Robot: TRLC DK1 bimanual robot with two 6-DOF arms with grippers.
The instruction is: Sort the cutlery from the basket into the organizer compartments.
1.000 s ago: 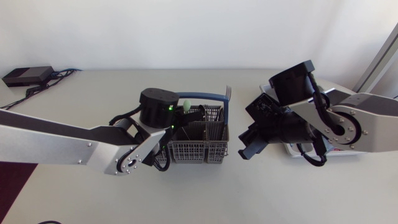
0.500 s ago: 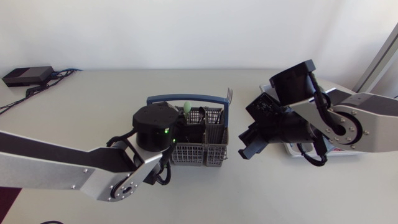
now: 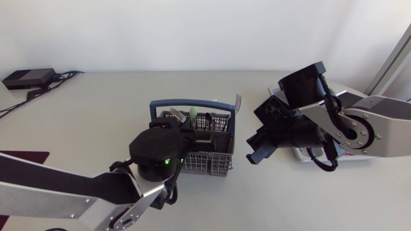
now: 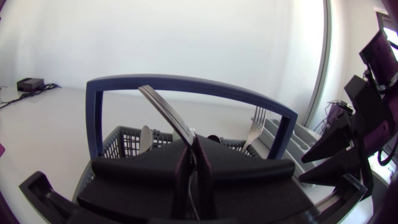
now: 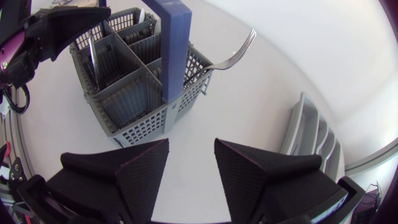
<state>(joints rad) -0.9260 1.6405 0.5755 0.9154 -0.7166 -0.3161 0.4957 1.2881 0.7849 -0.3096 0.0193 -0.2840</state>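
Note:
The grey cutlery basket point(image 3: 215, 165) with its blue handle point(image 3: 192, 102) stands mid-table. My left gripper point(image 3: 182, 128) hangs over its left half, shut on a slim silver cutlery piece point(image 4: 163, 107) that rises slanted from between the fingers point(image 4: 208, 165); which kind it is I cannot tell. A fork point(image 3: 236, 101) leans out at the basket's far right corner, and a green-handled piece point(image 3: 191, 113) stands near the middle. My right gripper point(image 3: 255, 153) stands open just right of the basket, nothing between its fingers point(image 5: 142, 167). The white organizer point(image 5: 308, 134) lies under the right arm.
A black box with cables point(image 3: 27, 78) lies at the far left of the table. In the right wrist view the basket point(image 5: 146, 121) is ahead of the open fingers, with the fork point(image 5: 235, 55) sticking out toward the organizer.
My left arm has drawn back toward the table's front edge and risen, lifting the silver piece higher in the basket and uncovering the blue handle. The right arm has kept still.

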